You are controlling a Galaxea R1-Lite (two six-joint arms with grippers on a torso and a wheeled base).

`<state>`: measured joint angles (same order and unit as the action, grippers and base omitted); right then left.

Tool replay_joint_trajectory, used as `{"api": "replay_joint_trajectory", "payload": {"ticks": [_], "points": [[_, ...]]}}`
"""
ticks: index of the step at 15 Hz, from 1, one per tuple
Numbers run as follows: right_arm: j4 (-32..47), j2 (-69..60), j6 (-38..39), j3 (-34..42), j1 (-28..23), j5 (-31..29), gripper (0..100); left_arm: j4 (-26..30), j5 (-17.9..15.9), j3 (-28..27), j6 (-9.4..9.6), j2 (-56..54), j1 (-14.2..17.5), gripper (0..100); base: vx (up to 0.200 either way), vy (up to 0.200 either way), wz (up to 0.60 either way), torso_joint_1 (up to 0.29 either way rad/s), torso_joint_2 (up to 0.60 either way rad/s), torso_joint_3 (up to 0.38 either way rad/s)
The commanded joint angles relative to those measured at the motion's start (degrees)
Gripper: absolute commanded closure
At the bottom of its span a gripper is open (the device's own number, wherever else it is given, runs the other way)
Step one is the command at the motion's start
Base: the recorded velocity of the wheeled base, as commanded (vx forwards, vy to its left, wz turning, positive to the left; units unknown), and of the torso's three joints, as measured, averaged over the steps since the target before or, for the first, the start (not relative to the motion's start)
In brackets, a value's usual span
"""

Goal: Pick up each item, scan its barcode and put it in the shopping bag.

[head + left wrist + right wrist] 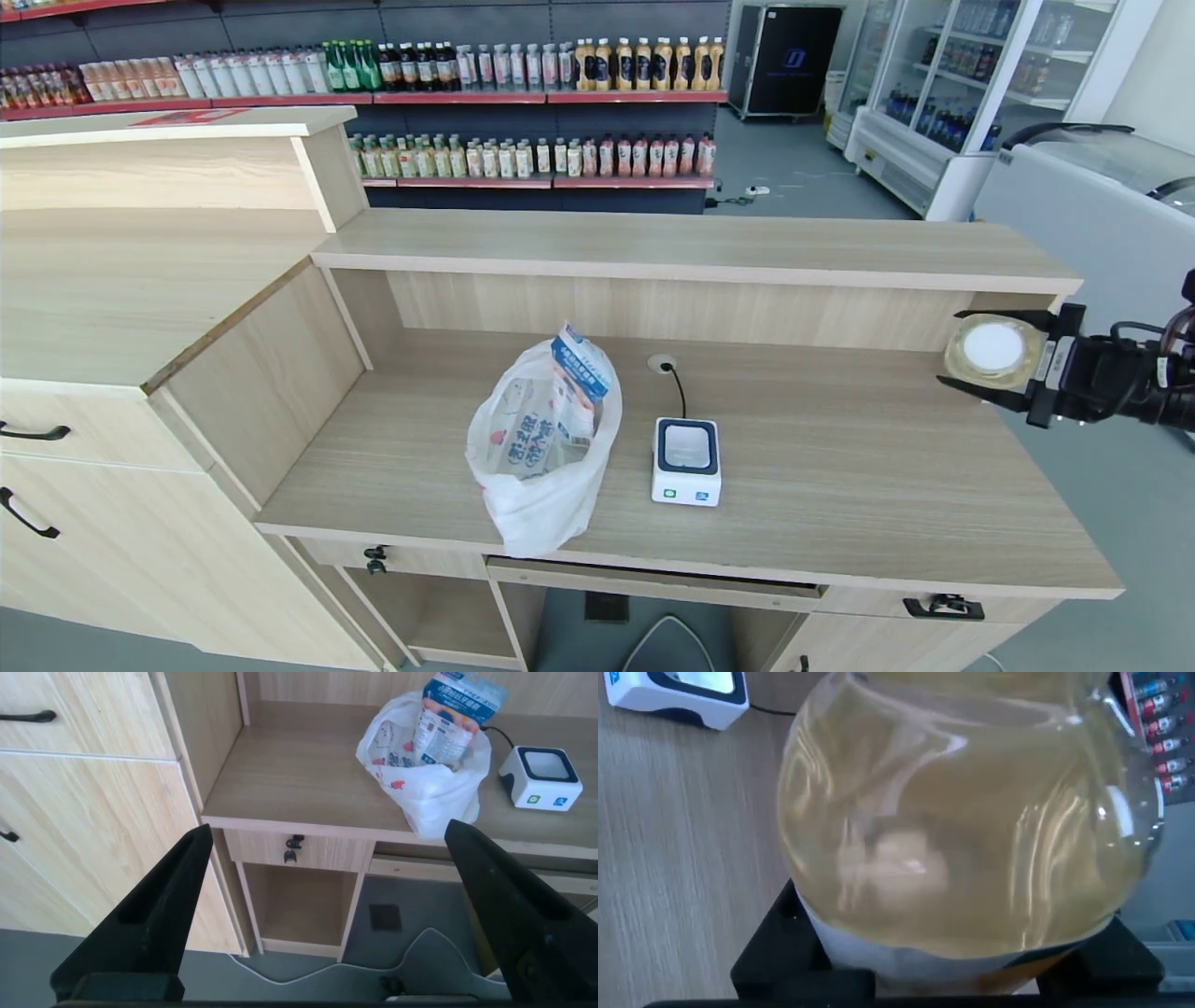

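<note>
The right arm (1134,383) comes in from the robot's right side, its forearm about level, and is held above the right end of the tabletop (840,467). Its right end effector (948,349) points toward the robot's left. Its two black fingers (1004,315) are clamped on a bottle (992,347) of pale liquid, one on the far side and one on the near side. The bottle's white cap faces up toward the head camera.

The left end effector (327,833) is held well above tabletop height, out in front of the tabletop's near left corner. Its two dark fingers (149,919) are spread wide, with nothing between them.
</note>
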<state>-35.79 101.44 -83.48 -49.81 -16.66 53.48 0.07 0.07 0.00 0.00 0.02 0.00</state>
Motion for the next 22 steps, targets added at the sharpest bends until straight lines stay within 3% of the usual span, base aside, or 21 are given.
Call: {"api": "replay_joint_trajectory", "payload": {"ticks": [1, 4, 7, 11, 14, 19, 22], "points": [[-2.5, 4.1, -4.2, 0.0, 0.7, 0.7, 100, 0.0, 0.0, 0.0, 0.0, 0.0, 0.0, 0, 0.0, 0.0, 0.6, 0.002, 0.0, 0.002], [-11.9, 9.2, -9.3, 0.2, 2.4, 3.8, 100, 0.0, 0.0, 0.0, 0.0, 0.0, 0.0, 0, 0.0, 0.0, 0.6, 0.001, 0.0, 0.001], [-20.8, 14.2, -9.4, 2.3, 5.1, 5.8, 100, 0.0, 0.0, 0.0, 0.0, 0.0, 0.0, 0, 0.0, 0.0, 0.4, 0.006, 0.0, 0.0], [-20.1, 15.4, -10.1, 4.9, 7.8, 5.6, 100, 0.0, 0.0, 0.0, 0.0, 0.0, 0.0, 0, 0.0, 0.0, 0.0, 0.0, 0.0, 0.0], [-20.1, 15.8, -10.3, 9.3, 7.8, 5.5, 100, 0.0, 0.0, 0.0, 0.0, 0.0, 0.0, 0, 0.0, 0.0, 0.0, 0.0, 0.0, 0.0], [-20.7, 18.3, -10.5, 9.7, 7.2, 5.4, 100, 0.0, 0.0, 0.0, 0.0, 0.0, 0.0, 0, 0.0, 0.0, 0.0, 0.0, 0.0, 0.0], [-20.7, 21.3, -15.4, 9.5, 7.1, 5.7, 100, 0.0, 0.0, 0.0, 0.0, 0.0, 0.0, 0, 0.0, 0.0, 0.0, 0.0, 0.0, 0.0]]}}
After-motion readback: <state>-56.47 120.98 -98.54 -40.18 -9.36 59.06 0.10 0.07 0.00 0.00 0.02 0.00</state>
